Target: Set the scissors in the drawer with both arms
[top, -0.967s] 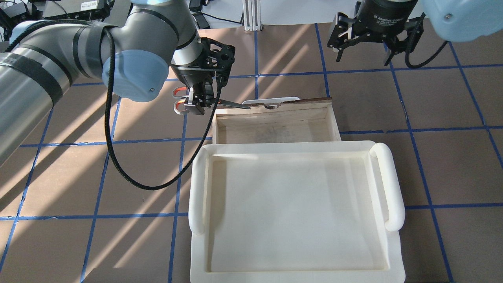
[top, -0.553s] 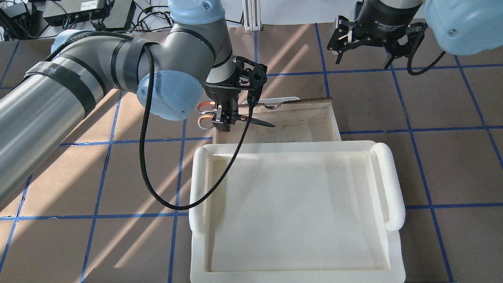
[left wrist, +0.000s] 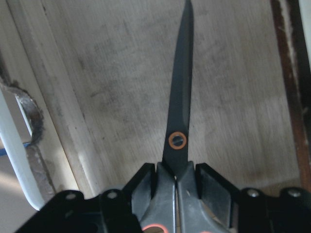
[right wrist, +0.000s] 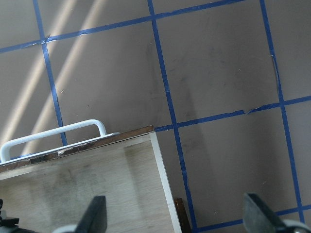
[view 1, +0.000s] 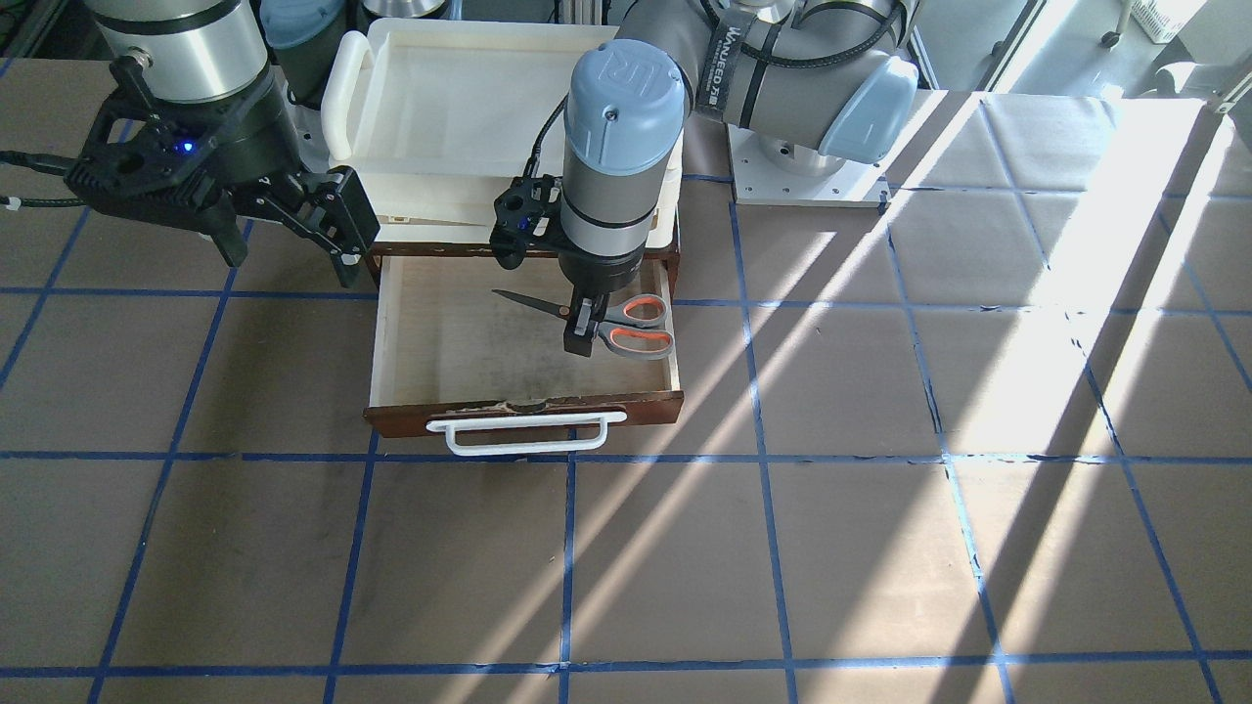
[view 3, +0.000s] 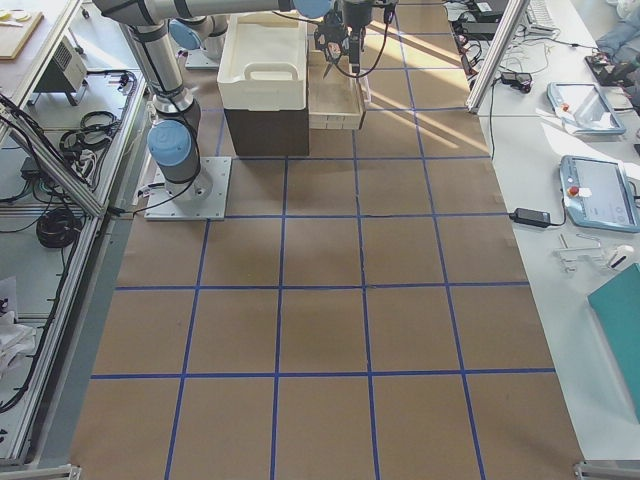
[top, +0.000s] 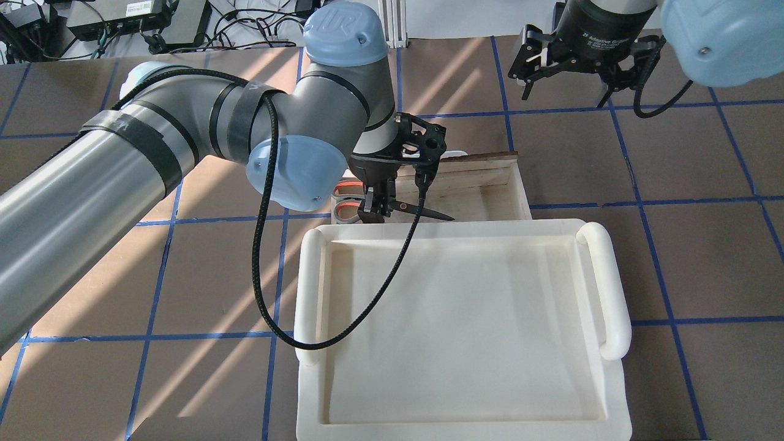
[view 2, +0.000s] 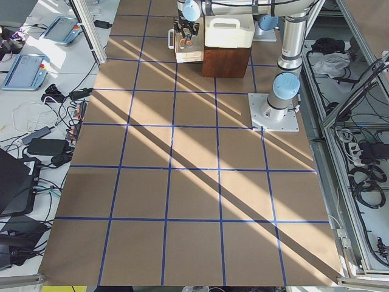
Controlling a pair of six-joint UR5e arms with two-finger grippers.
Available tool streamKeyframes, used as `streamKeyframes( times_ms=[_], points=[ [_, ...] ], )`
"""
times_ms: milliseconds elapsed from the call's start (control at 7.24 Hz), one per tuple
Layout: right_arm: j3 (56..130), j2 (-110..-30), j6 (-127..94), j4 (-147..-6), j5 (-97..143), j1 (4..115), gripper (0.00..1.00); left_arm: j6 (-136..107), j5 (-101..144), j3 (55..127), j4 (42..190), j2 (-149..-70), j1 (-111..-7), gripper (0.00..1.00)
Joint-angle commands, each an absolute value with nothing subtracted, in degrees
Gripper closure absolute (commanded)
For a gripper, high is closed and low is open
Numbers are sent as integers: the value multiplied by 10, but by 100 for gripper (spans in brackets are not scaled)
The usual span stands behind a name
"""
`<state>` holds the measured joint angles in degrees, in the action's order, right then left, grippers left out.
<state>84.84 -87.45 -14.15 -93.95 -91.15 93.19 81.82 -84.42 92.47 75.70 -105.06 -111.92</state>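
In the last second the left arm has carried the scissors (left wrist: pixel 178 107) from outside the drawer's (view 1: pixel 455 342) left wall, where the blade tip only reached the front edge by the white bar handle (view 1: pixel 528 435), to a spot over the pale wooden floor. That leaves the transport looking all but done. What likely remains is a short descent and a release, since the scissors hang above the floor and do not lie on it. They sit level in the left part of the drawer with the blades closed. The red-lined loops are just inside the left wall, and the tip points right, across the drawer. The left gripper (top: pixel 373 211) points straight down from a wrist bent over the drawer, with the forearm reaching in from the left. Its fingers are clamped on the grey shanks just behind the pivot screw. The right gripper (view 1: pixel 291 250) has barely shifted. It hovers near the drawer's right side, away from the bar handle, with its fingers spread wide and nothing between them. The cream tray (top: pixel 603 288) sits above, nearer the robot.
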Motion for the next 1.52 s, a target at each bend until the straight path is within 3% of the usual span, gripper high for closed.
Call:
streamKeyframes(
  times_ms=[0,967,1106,1244,1382],
  points=[
    [848,-875,-142,-940,-911,933,0,817,-835,928,757,-1055,-1121,100],
    [848,-875,-142,-940,-911,933,0,817,-827,929,748,-1073,-1124,100],
    [848,-875,-142,-940,-911,933,0,815,-827,930,749,-1073,-1124,80],
    [848,-875,-142,-940,-911,933,0,808,-821,930,748,-1072,-1124,10],
    [849,-875,-142,-940,-911,933,0,797,-813,929,747,-1071,-1124,0]
  ],
)
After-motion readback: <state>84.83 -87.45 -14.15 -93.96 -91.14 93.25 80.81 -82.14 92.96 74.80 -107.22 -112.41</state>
